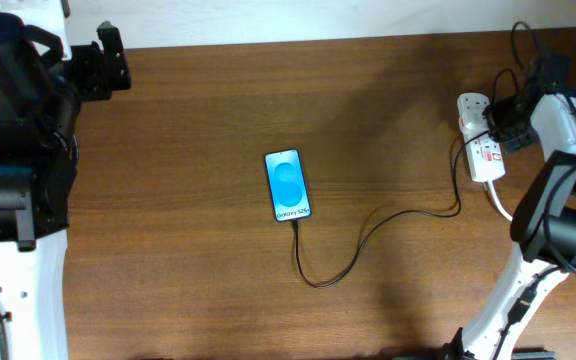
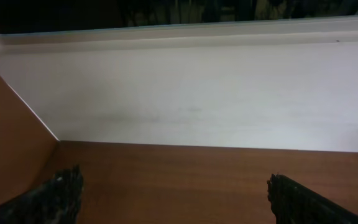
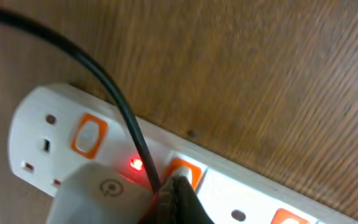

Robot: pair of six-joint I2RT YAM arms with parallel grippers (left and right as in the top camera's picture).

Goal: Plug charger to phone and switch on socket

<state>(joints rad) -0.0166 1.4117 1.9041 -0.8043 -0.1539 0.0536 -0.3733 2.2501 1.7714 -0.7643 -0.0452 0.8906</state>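
Rightward, closed right jaws at the socket (image 1: 486,158) switch (image 3: 188,171) near the table (image 1: 198,200) edge; left jaws wide, empty, far-left corner.

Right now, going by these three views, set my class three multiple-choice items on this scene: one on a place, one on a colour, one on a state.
1. The socket lies: A under the right gripper; B under the other one; C midway between both.
2. The phone screen is: A red; B blue; C green.
3. The socket's lamp is: A lit; B dark; C covered.
Key: 1 A, the right wrist view shows the gripper's tip against it; 2 B, it glows blue in the overhead view; 3 A, a red dot glows on the white casing.
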